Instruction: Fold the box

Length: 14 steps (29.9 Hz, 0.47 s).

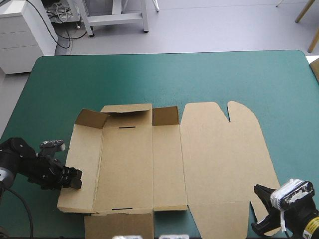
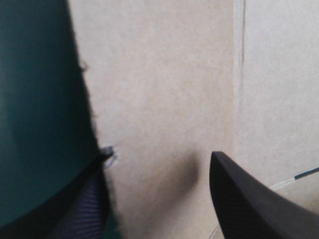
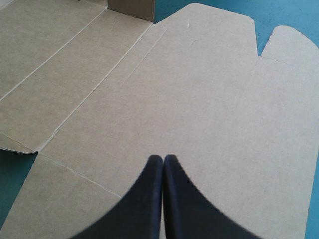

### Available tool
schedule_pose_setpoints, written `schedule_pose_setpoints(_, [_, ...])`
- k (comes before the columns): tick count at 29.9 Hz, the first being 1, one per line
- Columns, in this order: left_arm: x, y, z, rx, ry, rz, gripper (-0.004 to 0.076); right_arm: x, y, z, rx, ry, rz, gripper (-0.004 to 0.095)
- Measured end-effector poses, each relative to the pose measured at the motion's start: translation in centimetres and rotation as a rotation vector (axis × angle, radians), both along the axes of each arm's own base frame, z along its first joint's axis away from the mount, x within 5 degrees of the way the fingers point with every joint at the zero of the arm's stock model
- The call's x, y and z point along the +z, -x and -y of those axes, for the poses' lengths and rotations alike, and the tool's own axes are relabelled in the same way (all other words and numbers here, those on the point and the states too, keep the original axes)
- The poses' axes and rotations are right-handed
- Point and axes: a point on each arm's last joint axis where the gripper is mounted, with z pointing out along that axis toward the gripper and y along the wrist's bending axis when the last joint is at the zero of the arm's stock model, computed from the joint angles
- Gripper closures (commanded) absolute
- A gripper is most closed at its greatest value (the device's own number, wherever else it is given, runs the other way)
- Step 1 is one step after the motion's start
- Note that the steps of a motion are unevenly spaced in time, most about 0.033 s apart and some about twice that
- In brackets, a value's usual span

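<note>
Brown box (image 1: 129, 164) is straddled at its left edge by the spread left gripper (image 2: 159, 155), so a pinch and lift seem called for next; the right gripper (image 3: 163, 159) is pressed together.

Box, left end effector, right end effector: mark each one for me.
box (image 1: 127, 164), high view, flat middle panel.
left end effector (image 1: 76, 178), high view, between its open fingertips.
right end effector (image 3: 163, 158), right wrist view, where its shut fingertips meet.

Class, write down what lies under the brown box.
The box lies on the teal-green cover, which shows beside it. Whatever is beneath the board itself is hidden.
</note>
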Motion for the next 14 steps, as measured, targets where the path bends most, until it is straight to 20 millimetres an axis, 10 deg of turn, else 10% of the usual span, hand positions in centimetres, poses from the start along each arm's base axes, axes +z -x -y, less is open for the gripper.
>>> schedule_pose_setpoints(9, [-1.1, 0.2, 1.5, 0.002, 0.161, 0.058, 0.0319, 0.0, 0.0, 0.0, 0.000, 0.001, 0.000, 0.0929])
schedule_pose_setpoints(14, [-1.0, -0.1, 1.6, 0.004, 0.163, 0.095, 0.0600, 0.0, 0.0, 0.0, 0.000, 0.001, 0.000, 0.0929])
